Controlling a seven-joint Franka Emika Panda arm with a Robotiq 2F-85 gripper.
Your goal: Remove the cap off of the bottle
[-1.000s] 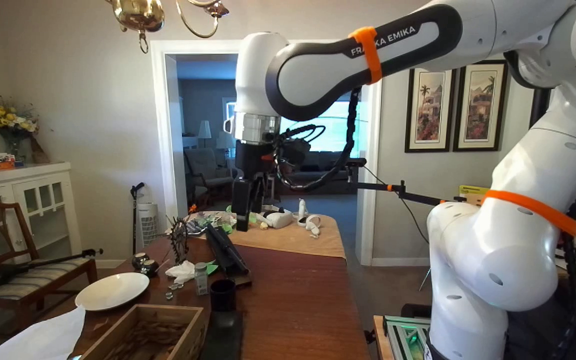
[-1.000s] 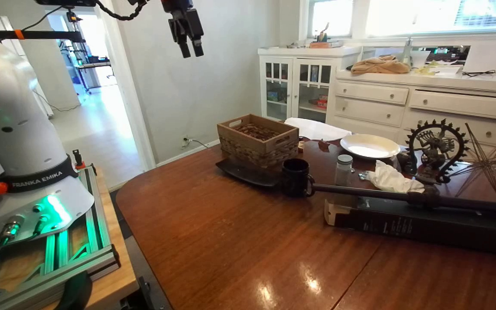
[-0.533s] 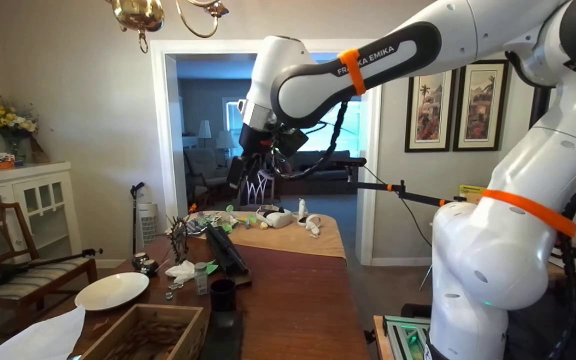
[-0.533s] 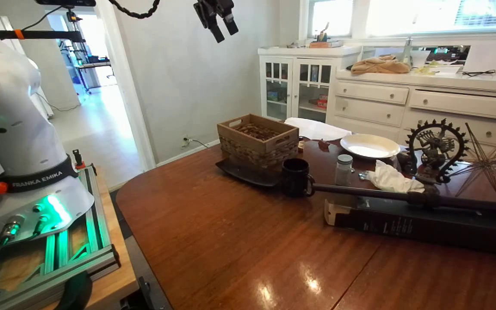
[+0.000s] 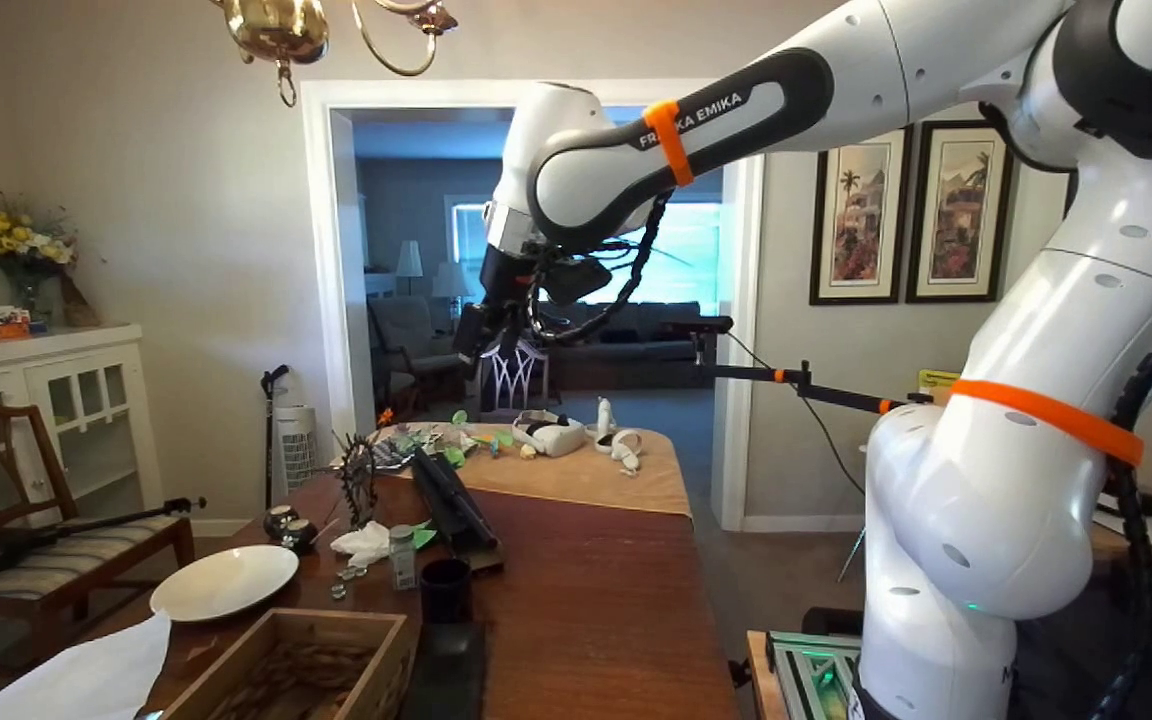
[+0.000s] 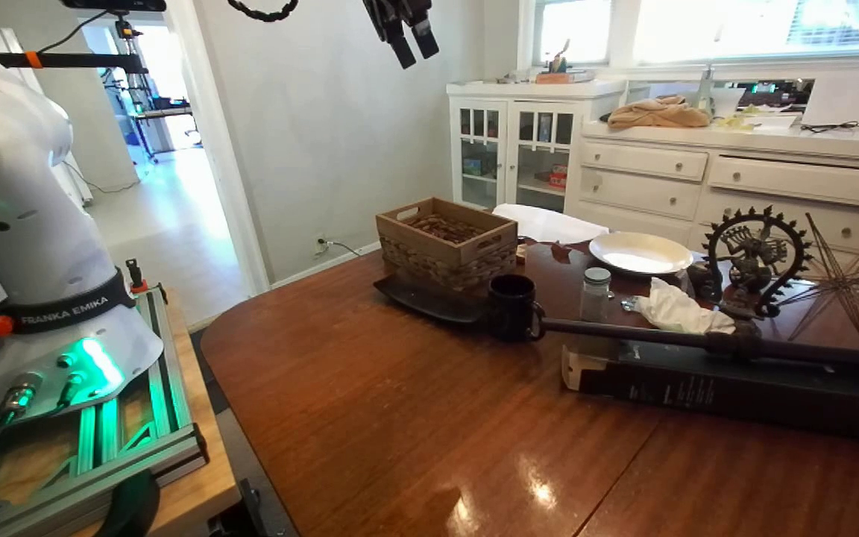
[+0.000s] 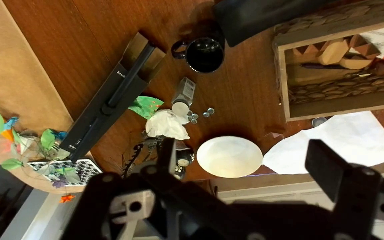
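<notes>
– Polished brown table (image 6: pixel 370 395), light glinting on it. Taking the mug (image 6: pixel 511 309) as our mark, where's the bottle (image 5: pixel 403 558)?

– Just beside the mug, standing upright, with the pale cap (image 7: pixel 180 109) on top.

– And the gripper (image 7: pixel 243 153)?

– Spread wide, holding nothing, well above the mug and well apart from it. So I'd call this the approach; the removal itself hasn't begun.

– What does the next move call for?

– To my mind: get over the bottle, straighten up, since the gripper hangs tilted in both exterior views, then come down on the cap without nudging the mug. After that, likely a twist, though I can't tell whether the cap screws.

– In an exterior view, the pole (image 6: pixel 638 333) seems to run up to the mug.

– The wrist view disagrees: it shows a gap between pole and mug. It also gives the cap's round top nearly face-on, and tan pieces (image 7: pixel 335 55) in the basket (image 7: pixel 325 32), across the mug from the pole. Both exterior views hide those pieces.

– Then what does the wrist view lack?

– Height. Only from outside can you see how far up the gripper hangs.
</notes>
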